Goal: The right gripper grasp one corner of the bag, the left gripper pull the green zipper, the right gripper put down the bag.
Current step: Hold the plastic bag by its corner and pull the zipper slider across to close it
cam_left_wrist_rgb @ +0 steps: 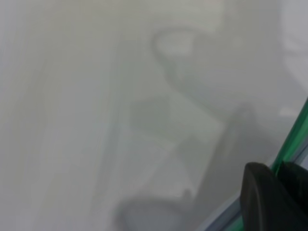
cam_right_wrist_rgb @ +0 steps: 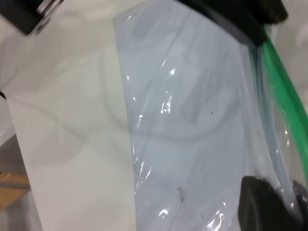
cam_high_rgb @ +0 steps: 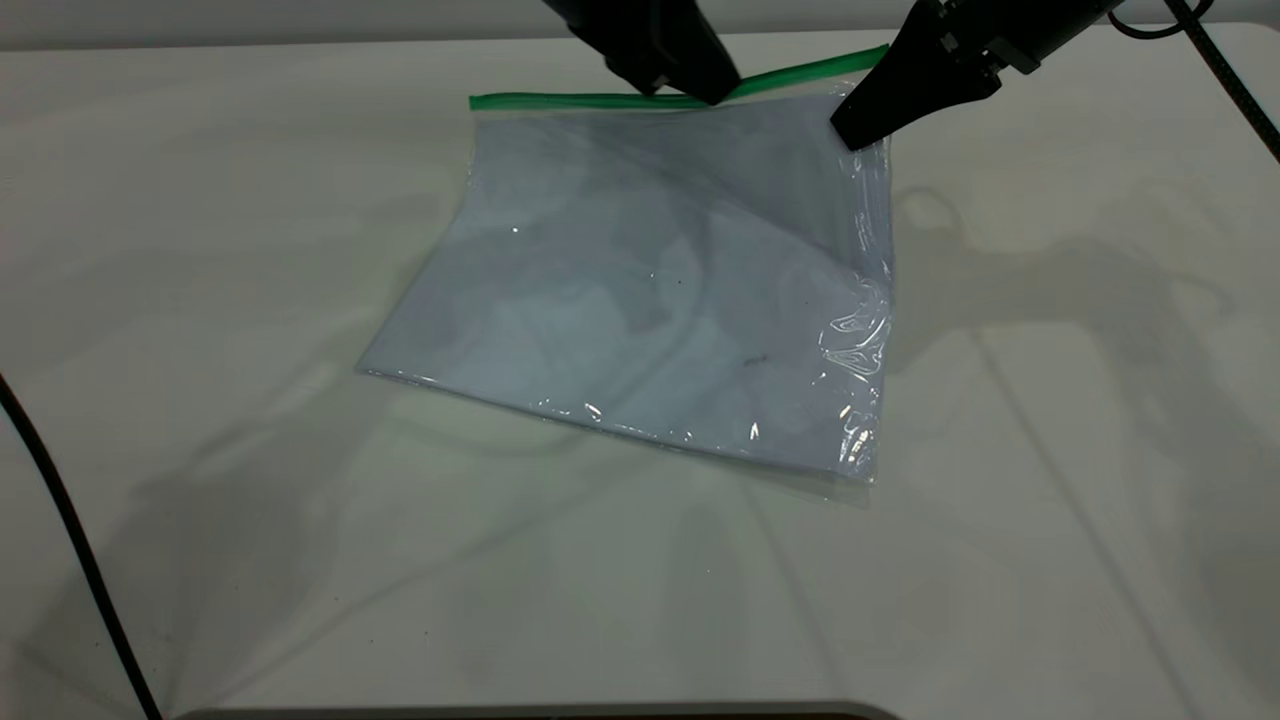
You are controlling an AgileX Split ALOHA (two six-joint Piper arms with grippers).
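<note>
Held up over the white table (cam_high_rgb: pixel 200 250), the bag (cam_high_rgb: pixel 650 290) looks flat and holds nothing I can make out, only greyish shading and glossy wrinkles along its right side. Its far right corner is lifted well off the surface, where the right gripper (cam_high_rgb: pixel 858 132) has its fingers pinched together on the plastic just below the green zipper (cam_high_rgb: pixel 560 100). The left gripper (cam_high_rgb: pixel 700 88) sits on the zipper strip about two thirds of the way along from the bag's left end, its fingers closed over the strip; the small slider tab is hidden beneath them.

Both arms are cut off by the upper edge of the exterior view, so only the claw ends show. A black cable (cam_high_rgb: pixel 70 520) runs down the table's near left side, partly out of view.

From the left wrist, I see only a dark fingertip (cam_left_wrist_rgb: pixel 264 202) against the green strip (cam_left_wrist_rgb: pixel 293 139), everything else a pale blur of table and shadow. The right wrist camera shows more: the wrinkled bag (cam_right_wrist_rgb: pixel 192 134) spread away above the table, the zipper (cam_right_wrist_rgb: pixel 284 96) running along its edge, and the left gripper (cam_right_wrist_rgb: pixel 240 17) clamped on it farther off.
</note>
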